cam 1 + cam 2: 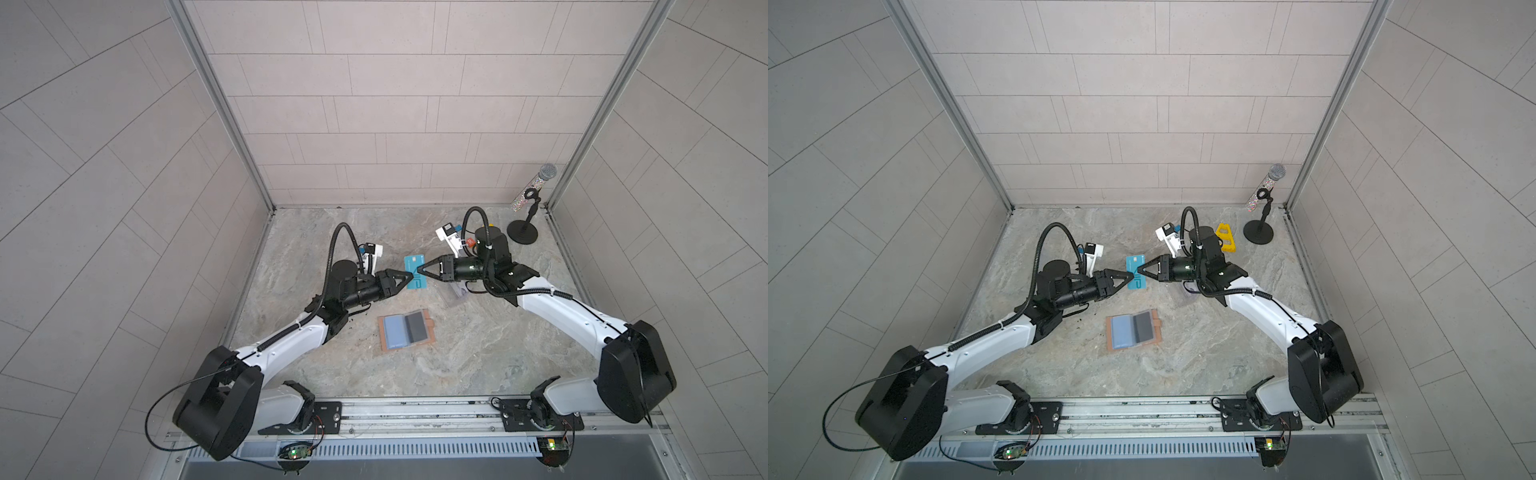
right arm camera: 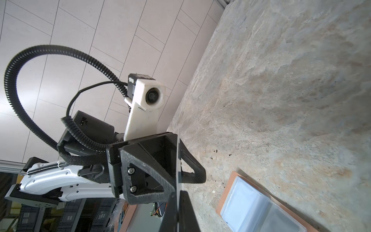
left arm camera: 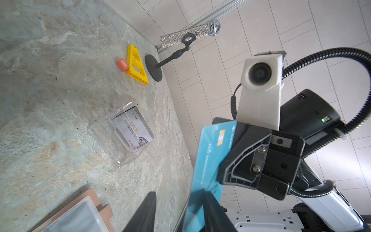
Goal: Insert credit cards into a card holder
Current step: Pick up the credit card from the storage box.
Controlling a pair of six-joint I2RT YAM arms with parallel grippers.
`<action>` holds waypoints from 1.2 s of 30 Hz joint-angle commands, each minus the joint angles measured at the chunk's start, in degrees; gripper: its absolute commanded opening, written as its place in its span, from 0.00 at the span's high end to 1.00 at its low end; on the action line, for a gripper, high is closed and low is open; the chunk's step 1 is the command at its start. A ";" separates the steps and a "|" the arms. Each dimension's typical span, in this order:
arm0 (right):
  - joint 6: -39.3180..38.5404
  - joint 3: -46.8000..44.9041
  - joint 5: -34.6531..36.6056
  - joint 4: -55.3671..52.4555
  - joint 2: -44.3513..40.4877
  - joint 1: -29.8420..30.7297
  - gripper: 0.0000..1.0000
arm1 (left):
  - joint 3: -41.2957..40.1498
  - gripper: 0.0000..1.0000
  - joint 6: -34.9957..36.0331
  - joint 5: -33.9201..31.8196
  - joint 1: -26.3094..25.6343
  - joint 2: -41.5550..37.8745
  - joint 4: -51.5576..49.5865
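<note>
While the teal card (image 1: 413,264) is clamped by the right jaws, its other end is straddled by the narrowly parted left jaws.

A marbled grey-beige tabletop (image 1: 415,374) is enclosed on three sides by walls (image 1: 395,104) clad in pale, staggered rectangular tiles, the far corners are marked by aluminium posts (image 1: 223,108), and the front edge is bounded by a metal rail (image 1: 415,409), all softly and evenly lit.
</note>
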 commanded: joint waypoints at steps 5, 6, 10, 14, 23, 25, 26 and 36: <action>0.42 0.64 -0.81 0.89 0.96 0.83 1.00 | -0.38 0.75 -0.42 0.98 -0.23 -1.32 2.99; 0.41 0.55 -0.80 0.87 1.04 0.84 1.00 | -0.38 0.79 -0.44 1.00 -0.28 -1.37 3.05; -0.05 0.49 -0.21 0.34 1.14 0.85 1.00 | -0.55 1.00 -0.83 1.27 -0.34 -1.80 3.25; -2.06 1.02 1.10 -2.85 1.54 0.80 0.97 | -1.32 1.00 -0.93 0.69 -0.34 -2.87 2.99; -14.84 3.19 13.30 -21.64 -0.39 1.00 0.44 | -2.83 1.00 1.51 -6.44 -0.56 -7.33 -11.31; -17.61 3.15 18.09 -26.04 -0.69 1.04 0.43 | -3.09 1.00 2.72 -9.44 -1.15 -9.19 -17.82; -18.73 2.72 19.75 -27.20 -0.81 1.08 0.43 | -3.36 1.00 3.19 -11.31 -1.70 -10.26 -20.89; -22.04 -4.33 26.20 -30.21 1.82 4.89 0.49 | -9.53 1.00 1.09 -19.55 -7.43 -13.82 -25.97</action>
